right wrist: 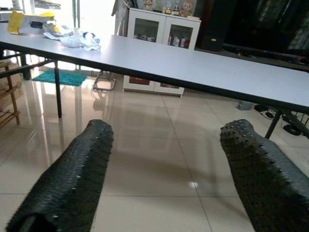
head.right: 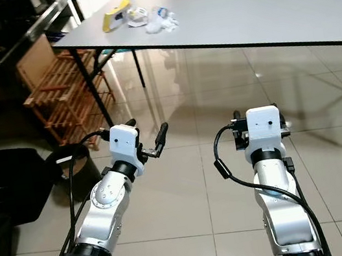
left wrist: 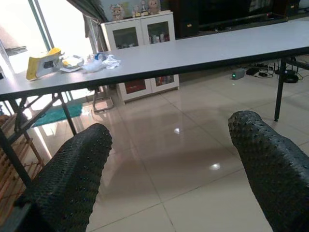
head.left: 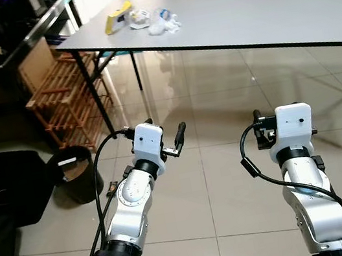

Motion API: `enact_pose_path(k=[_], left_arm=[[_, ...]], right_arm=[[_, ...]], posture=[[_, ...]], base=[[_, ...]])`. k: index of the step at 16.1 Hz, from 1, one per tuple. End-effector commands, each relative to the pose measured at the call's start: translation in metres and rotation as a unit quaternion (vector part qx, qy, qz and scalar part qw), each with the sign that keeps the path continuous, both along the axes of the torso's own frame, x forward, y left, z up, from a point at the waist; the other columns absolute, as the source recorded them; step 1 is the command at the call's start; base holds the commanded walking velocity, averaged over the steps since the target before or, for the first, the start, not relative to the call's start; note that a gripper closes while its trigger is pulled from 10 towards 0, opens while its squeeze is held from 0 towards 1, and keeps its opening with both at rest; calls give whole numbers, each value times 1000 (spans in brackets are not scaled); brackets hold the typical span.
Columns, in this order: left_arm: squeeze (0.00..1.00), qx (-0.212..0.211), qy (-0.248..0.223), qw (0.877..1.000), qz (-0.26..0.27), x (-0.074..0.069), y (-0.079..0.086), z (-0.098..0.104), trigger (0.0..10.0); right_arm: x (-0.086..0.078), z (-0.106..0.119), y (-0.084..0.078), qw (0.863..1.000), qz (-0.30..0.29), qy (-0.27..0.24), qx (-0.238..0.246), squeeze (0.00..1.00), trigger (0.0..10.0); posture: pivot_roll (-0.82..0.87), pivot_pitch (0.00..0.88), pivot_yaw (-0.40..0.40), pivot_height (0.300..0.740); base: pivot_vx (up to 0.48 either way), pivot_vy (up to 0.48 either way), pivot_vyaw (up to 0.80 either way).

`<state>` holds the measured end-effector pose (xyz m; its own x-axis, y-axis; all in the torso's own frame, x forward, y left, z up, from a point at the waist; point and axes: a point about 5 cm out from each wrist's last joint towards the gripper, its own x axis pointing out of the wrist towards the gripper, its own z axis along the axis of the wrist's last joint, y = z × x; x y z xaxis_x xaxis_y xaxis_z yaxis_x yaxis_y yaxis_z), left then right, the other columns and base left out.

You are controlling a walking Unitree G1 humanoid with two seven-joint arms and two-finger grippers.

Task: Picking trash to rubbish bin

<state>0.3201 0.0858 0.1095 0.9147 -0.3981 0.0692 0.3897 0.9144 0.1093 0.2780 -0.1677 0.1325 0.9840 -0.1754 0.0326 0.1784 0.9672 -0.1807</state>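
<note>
The trash lies at the far left end of a long grey table (head.left: 257,15): a yellow packet (head.left: 118,17), a white wrapper (head.left: 139,19) and a crumpled white plastic heap (head.left: 163,21). A round black rubbish bin (head.left: 73,174) stands on the floor to my left, beside the table leg. My left gripper (head.left: 164,129) is held out over the tiles, open and empty. My right gripper (right wrist: 168,126) is also raised in front of me, open with nothing between its fingers. Both grippers are well short of the table.
A wooden slatted rack (head.left: 64,96) stands behind the bin, under the table's left end. Black bags (head.left: 4,189) sit at the far left. The black table legs (head.left: 97,97) rise from glossy tiles. A white glass-door cabinet (right wrist: 164,29) stands beyond the table.
</note>
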Motion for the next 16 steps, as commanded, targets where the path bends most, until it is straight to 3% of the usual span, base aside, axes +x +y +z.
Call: enact_pose_path(k=[1, 4, 16], left_arm=[[0, 4, -4, 1000, -3, 3, 1, 2, 10000], [0, -7, -3, 1000, -9, 3, 0, 4, 10000], [0, -7, -1, 1000, -15, 3, 0, 3, 10000]], right_arm=[[2, 3, 2, 1000, 0, -7, 7, 1000, 10000], [2, 3, 2, 1000, -1, -9, 10, 1000, 10000], [2, 1, 3, 1000, -5, -7, 10, 1000, 10000]], posture=[[-103, 32, 48, 740], [-105, 33, 51, 740], [-106, 33, 60, 740]], base=[[0, 0, 0], [80, 0, 0], [453, 0, 0]])
